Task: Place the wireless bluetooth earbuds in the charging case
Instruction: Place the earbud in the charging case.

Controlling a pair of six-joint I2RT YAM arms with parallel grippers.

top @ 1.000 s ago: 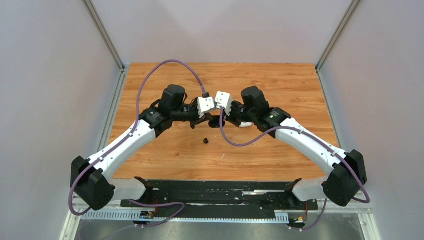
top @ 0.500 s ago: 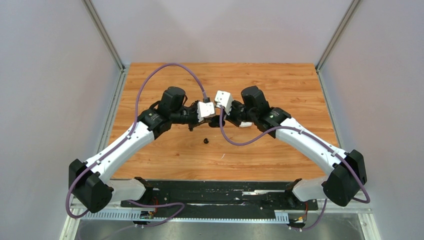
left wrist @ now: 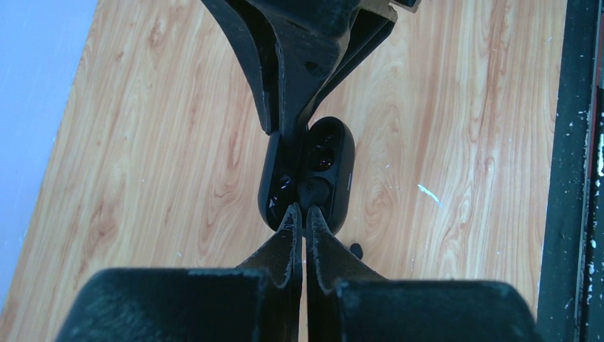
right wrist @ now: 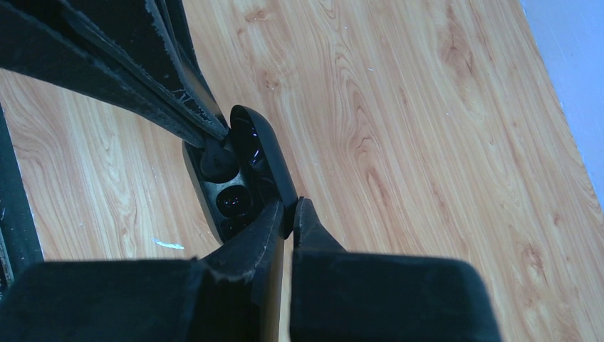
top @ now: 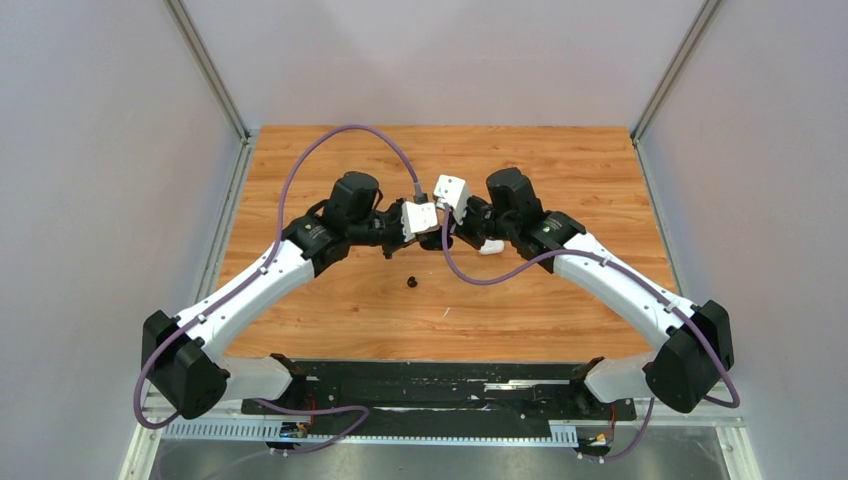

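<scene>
A black charging case [left wrist: 335,171] is held open above the wooden table, lid up. My right gripper [right wrist: 290,211] is shut on the edge of the case's lid [right wrist: 267,153]. My left gripper [left wrist: 303,211] is shut empty, its tips against a black earbud [left wrist: 314,191] in a socket of the case. In the right wrist view this earbud [right wrist: 217,161] sits at the upper socket, and the socket below it [right wrist: 233,201] is empty. A second black earbud [top: 411,281] lies loose on the table near the case, and it also shows in the left wrist view [left wrist: 355,250]. Both grippers meet at mid-table [top: 438,240].
A white case [top: 490,247] lies partly under my right arm. No white earbuds are in view. Purple cables loop above both wrists. A black rail [top: 440,385] runs along the table's near edge, and grey walls close in both sides.
My left gripper has barely moved, keeping its tips at the open case. My right gripper has shifted only slightly and keeps hold of the lid.
</scene>
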